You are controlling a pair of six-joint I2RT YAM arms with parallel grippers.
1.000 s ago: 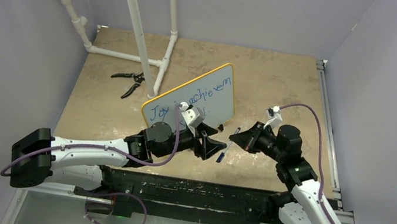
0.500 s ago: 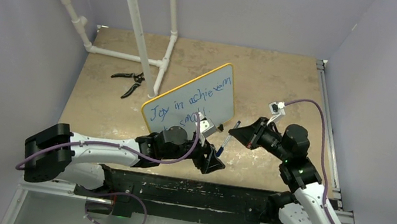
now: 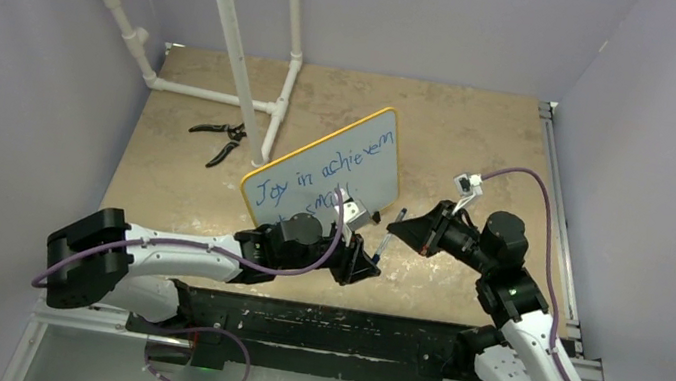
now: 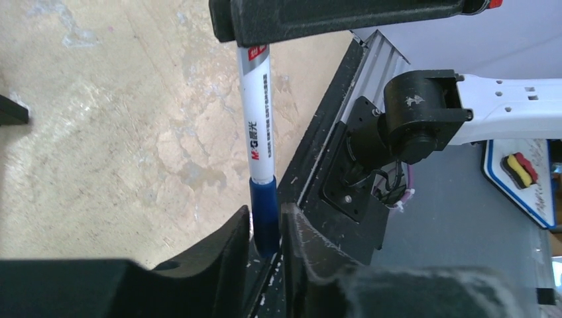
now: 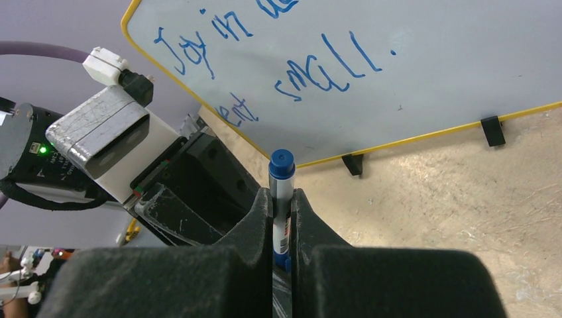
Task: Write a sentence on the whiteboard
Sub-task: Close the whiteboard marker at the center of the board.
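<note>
The left arm has swung back off the whiteboard (image 3: 377, 171), and the left pincer (image 4: 266, 228) has narrowed onto the marker (image 4: 257, 126). Its fingers now press either side of the blue end, pinching it. The right pincer (image 5: 283, 205) is clamped on the white barrel further up. So both hold one pen, its long axis running from the right pincer toward the near edge of the surface (image 3: 481, 151), with the left pincer at the near tip. The left forearm lies low along that edge; the right arm reaches in from the right, elbow raised. The whiteboard stands mid-surface just beyond the pen, and the sentence (image 3: 323, 163) ends in a full stop. A straight pull along that axis looks likely next.
</note>
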